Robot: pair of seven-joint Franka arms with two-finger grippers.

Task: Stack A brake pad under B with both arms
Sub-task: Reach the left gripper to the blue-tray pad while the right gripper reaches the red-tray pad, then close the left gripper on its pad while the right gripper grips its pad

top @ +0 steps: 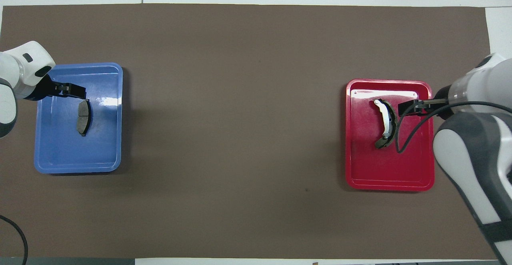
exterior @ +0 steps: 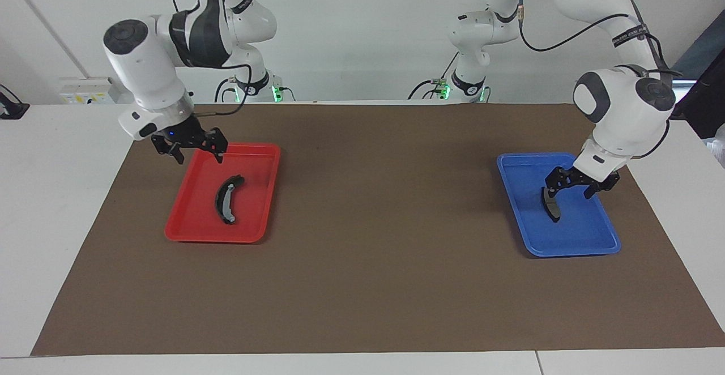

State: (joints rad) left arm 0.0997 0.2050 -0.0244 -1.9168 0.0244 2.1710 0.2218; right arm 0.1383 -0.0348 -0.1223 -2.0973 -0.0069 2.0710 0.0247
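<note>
A short, stubby dark grey half-moon brake pad (exterior: 550, 203) lies flat in a shallow blue plastic tray (exterior: 595, 242) set on the brown mat (exterior: 374, 284) toward the left arm's end of the desk (exterior: 51, 194). In the overhead view the pad sits a little nearer the tray's edge farther from the robots than its nearer edge. The left gripper (exterior: 573, 190), black and two-fingered on a white jointed arm, hangs low over this tray with its jaws apart. One fingertip (exterior: 550, 195) stands above the pad's end farther from the robots, and the other is out over bare tray floor toward the desk's end. That fingertip does not touch the pad.

A longer, narrow black crescent brake piece with a light grey strip along its curve (exterior: 226, 198) lies in a red plastic tray (exterior: 192, 233) toward the right arm's end of the desk, roughly in the middle of the tray. The right gripper (exterior: 198, 157), also spread wide, hovers over the tray's half farther from the robots. It is clear above the rim, apart from the crescent, and holds nothing.
</note>
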